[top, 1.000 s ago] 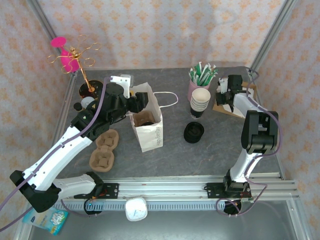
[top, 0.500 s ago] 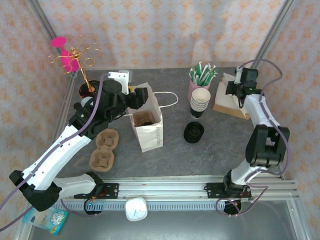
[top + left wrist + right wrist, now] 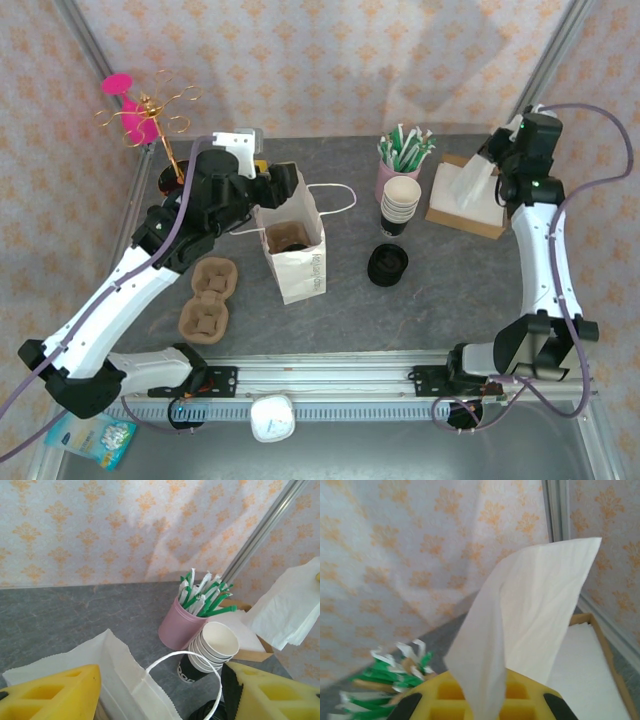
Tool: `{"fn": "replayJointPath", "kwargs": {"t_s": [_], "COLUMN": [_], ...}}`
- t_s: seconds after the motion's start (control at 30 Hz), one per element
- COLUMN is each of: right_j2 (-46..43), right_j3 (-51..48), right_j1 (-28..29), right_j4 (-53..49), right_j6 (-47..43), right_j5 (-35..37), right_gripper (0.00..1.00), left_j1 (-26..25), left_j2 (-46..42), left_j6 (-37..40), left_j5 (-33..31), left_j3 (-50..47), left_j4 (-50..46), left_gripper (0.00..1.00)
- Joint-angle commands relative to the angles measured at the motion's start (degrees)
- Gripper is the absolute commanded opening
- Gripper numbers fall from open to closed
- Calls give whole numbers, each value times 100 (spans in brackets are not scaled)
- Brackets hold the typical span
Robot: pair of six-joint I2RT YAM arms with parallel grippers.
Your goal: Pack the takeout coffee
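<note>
Found the coffee cup [image 3: 291,238] down inside the white paper bag [image 3: 305,270], dark round top up, ringed by brown card, seemingly a carrier. Saw the bag standing upright at about nine o'clock from the middle of the table [image 3: 440,300], mouth open, looped handle [image 3: 335,198] flopped toward two o'clock.

Noted the left gripper [image 3: 283,192] poised at the bag's twelve o'clock rim, jaws apart, gripping nothing, with the bag's edge and handle between the yellow fingers [image 3: 50,695] in the wrist view.

Spotted the brown pulp carriers [image 3: 205,305] lying flat at eight o'clock of the bag, near it but not touching, with every hollow bare.

Counted three containers in a line toward three o'clock of the bag: a pink pot [image 3: 392,180] stuffed with green-and-white wrapped straws [image 3: 405,148]; touching it at six o'clock, a nested stack of black cups [image 3: 400,205], cream inside, with nothing in the top one; further toward six o'clock, a low black pile of lids [image 3: 387,265], apart from the stack.

Placed a shallow brown tray [image 3: 460,222] at three o'clock of the stack, loaded with white napkins [image 3: 470,207].

Caught the right gripper [image 3: 480,700] above the tray's two o'clock corner, jaws clamped together on one napkin [image 3: 520,610], the sheet trailing from the fingers toward the tray.
</note>
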Motion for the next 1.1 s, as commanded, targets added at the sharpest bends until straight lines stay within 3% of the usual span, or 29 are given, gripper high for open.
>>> {"fn": "replayJointPath", "kwargs": {"t_s": [0.0, 0.3, 0.43, 0.53, 0.63, 0.77, 0.93, 1.07], "right_j2": [-416, -896, -896, -1046, -1156, -1097, -954, -750], "right_j3": [654, 1175, 1379, 1301, 1235, 1357, 1403, 1534], "right_j1": [10, 219, 671, 916, 1233, 1694, 1759, 1753], "right_j4": [-686, -511, -288, 114, 407, 561, 615, 480], "right_j6": [802, 2000, 2435, 2890, 3211, 3161, 2679, 1973], "right_j5": [-206, -1823, -2024, -2196, -2166, -2194, -2951, -3550], "right_gripper": [0, 0, 0, 0, 0, 0, 0, 0], "left_j1": [-184, -1384, -1950, -2135, -2346, -2389, -2121, -1537], "left_j2": [102, 409, 772, 1114, 1424, 1810, 1475, 914], "left_j6": [19, 1037, 1762, 2002, 2522, 3181, 2888, 2376], "left_j5": [141, -274, -517, -506, -928, -1209, -199, 678], "left_j3": [289, 300, 351, 517, 622, 1091, 1152, 823], "left_j4": [269, 1311, 1841, 2191, 2503, 2394, 1992, 1792], "left_gripper": [67, 72, 79, 81, 86, 90, 93, 96]}}
